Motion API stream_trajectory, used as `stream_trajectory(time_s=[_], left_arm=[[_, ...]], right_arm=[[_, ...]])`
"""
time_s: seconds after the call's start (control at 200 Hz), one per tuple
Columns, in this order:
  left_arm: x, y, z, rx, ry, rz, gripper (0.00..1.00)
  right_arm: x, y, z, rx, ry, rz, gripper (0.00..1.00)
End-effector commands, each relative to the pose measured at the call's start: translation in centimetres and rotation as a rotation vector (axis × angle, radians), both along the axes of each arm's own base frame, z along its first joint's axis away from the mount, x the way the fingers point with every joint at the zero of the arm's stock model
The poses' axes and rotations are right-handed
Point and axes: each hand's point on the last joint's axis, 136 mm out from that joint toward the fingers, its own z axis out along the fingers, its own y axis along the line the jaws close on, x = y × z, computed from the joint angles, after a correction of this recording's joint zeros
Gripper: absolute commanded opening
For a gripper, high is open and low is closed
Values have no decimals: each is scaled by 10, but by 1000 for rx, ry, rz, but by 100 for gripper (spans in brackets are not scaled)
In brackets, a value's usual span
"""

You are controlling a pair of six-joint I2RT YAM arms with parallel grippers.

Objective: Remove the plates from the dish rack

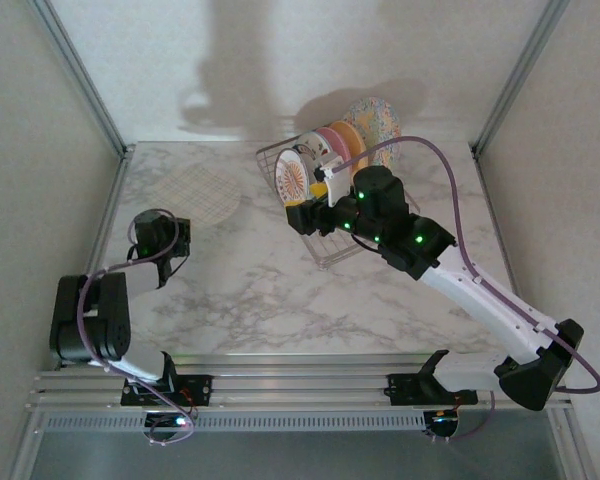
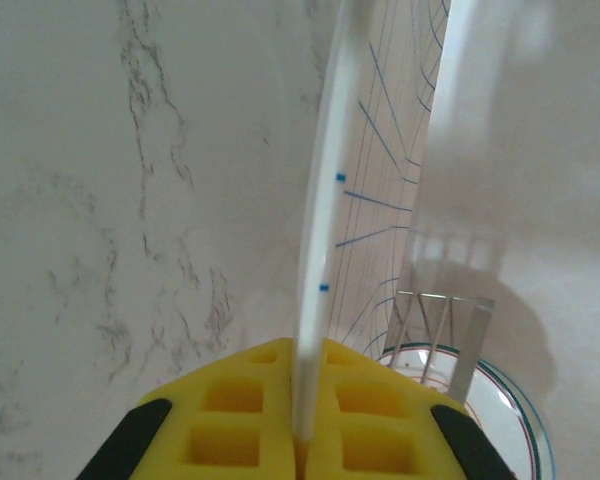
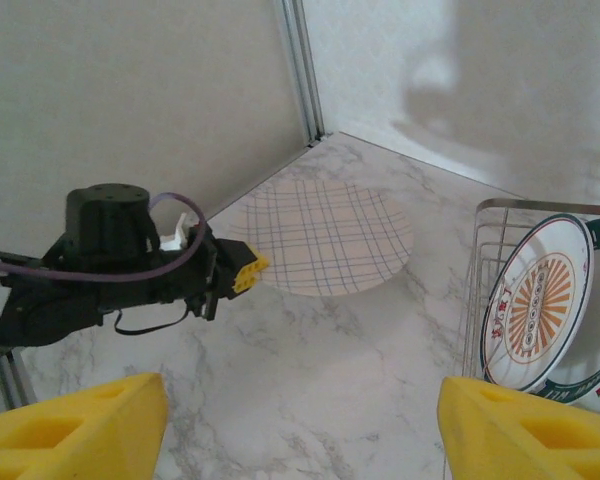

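Noting hazards at this point. My left claw [image 2: 302,420] has its pads pressed together, and the rim of the checked plate [image 3: 325,235] runs straight into the seam between them, so I judge that it pinches that rim. That plate is held above the marble table [image 1: 280,290], well apart from the dish rack [image 3: 477,290]. Its near edge is not fully down.

Risk 1: letting go with the edge raised makes the plate drop and clatter. Backing off crooked would drag it.

My right claw [image 3: 300,415] is spread wide, nothing between the pads, close by the rack. The sunburst plate [image 3: 535,305] stands foremost in the rack, with a green-rimmed plate [image 3: 592,385] just behind it. Farther back are the pink plate [image 1: 332,138], the yellow-orange plate [image 1: 350,135] and the speckled plate [image 1: 378,120].

Risk 2: the gaps between the upright plates look narrow, so my inner finger may strike the neighbour or a wire.

Risk 3: a glazed rim can slip in foam pads, or catch a tine on the way up and tug the rack.

Risk 4: both arms could meet over the set-down spot.
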Motion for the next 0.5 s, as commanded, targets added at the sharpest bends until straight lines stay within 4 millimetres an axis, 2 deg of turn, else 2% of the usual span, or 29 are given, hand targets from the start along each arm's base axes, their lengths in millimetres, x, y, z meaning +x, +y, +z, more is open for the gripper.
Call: stream_trajectory(time_s=[0.0, 0.24, 0.496], left_arm=[[34, 1, 42, 37, -167, -42, 0], [53, -1, 20, 48, -125, -79, 0], [59, -3, -5, 34, -58, -98, 0]], right_arm=[[2, 2, 13, 28, -18, -15, 73], [5, 2, 7, 30, 8, -35, 74], [8, 0, 11, 48, 3, -61, 74]])
